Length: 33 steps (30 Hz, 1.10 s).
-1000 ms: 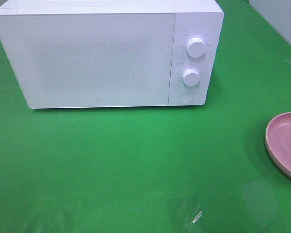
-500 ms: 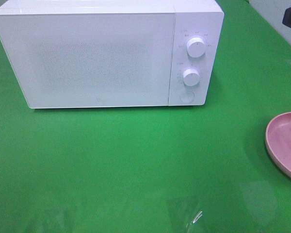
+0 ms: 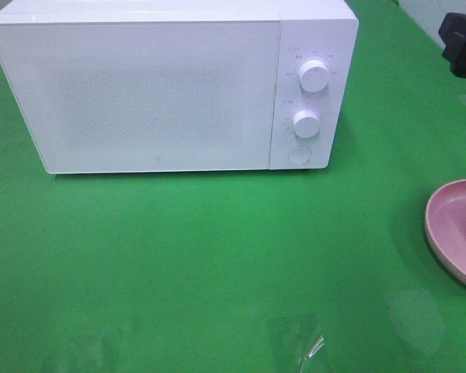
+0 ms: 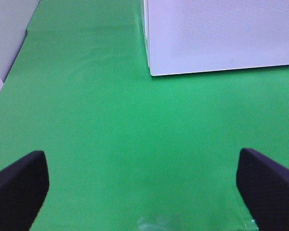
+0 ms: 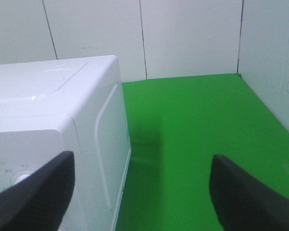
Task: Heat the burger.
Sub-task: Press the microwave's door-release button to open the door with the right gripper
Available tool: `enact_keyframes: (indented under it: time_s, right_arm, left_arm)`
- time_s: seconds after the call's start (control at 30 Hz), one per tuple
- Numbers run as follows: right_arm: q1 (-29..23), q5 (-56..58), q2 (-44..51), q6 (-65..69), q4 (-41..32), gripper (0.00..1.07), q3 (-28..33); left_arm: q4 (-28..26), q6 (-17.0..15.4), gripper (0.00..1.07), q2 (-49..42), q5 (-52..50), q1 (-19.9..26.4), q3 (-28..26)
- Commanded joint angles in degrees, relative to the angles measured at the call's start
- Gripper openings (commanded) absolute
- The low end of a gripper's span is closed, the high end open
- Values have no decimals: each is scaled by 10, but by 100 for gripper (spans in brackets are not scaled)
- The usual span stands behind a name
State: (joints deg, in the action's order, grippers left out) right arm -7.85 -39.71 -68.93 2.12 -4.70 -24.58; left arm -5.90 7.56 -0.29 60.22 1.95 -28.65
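A black, knobby piece of the right arm (image 3: pixel 461 43) has come into view at the far right corner, above the green counter (image 3: pixel 217 256) and to the right of the microwave (image 3: pixel 171 93). A second ago only a dark sliver showed at that edge. Since then it has grown, reaching further in and lower.

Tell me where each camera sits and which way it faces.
Exterior high: above the cloth's near side, looking down at the microwave and plate; a dark bit of arm shows top right.
Left wrist: low over the cloth, facing the microwave's door corner; open left gripper shows.
Right wrist: raised by the microwave's knob end, facing the back wall; open right gripper shows.
Shared: all three see the microwave.
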Motion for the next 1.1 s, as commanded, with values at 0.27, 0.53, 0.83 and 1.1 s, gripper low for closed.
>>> enact_keyframes:
  time_s: [0.27, 0.53, 0.83, 1.1]
  right_arm:
    - [-105, -113, -62, -165, -118, 76, 21]
    - [-194, -206, -135, -187, -195, 76, 22]
    - [-285, -300, -214, -194, -307, 76, 22]
    - [-346, -347, -268, -193, -403, 76, 22]
  left_arm:
    - [0, 1, 98, -14, -8, 0, 1]
    - [0, 1, 98, -14, -8, 0, 1]
    - [0, 1, 98, -14, -8, 0, 1]
    - [0, 1, 98, -14, -8, 0, 1]
